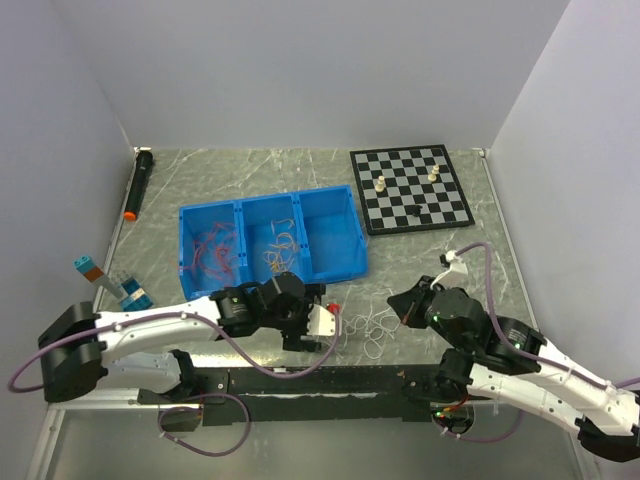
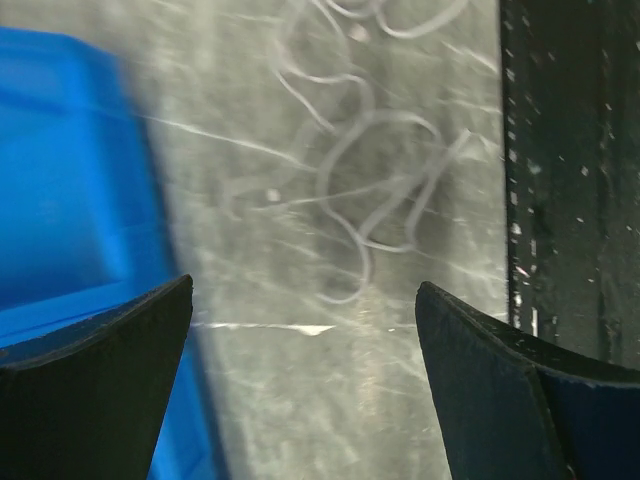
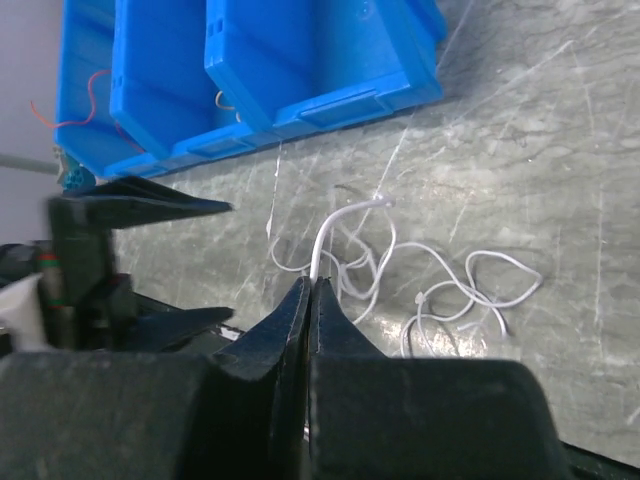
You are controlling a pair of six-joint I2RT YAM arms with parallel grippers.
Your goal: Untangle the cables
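A tangle of white cables [image 1: 375,325] lies on the table in front of the blue bin [image 1: 340,262]. Red cables [image 1: 215,250] lie in the bin's left compartment and orange ones [image 1: 280,250] in the middle one. My right gripper [image 3: 311,283] is shut on one white cable [image 3: 325,235], which rises from the white tangle [image 3: 450,290]. My left gripper [image 2: 305,285] is open and empty, low over the table with white cables [image 2: 370,190] just ahead of it. It also shows in the right wrist view [image 3: 150,260], left of the tangle.
The blue bin's wall [image 2: 70,170] is close on the left gripper's left. A chessboard [image 1: 410,188] with a few pieces lies at the back right. A black stick with an orange tip [image 1: 138,185] and small coloured blocks [image 1: 110,285] are at the left. A black strip [image 1: 300,380] runs along the near edge.
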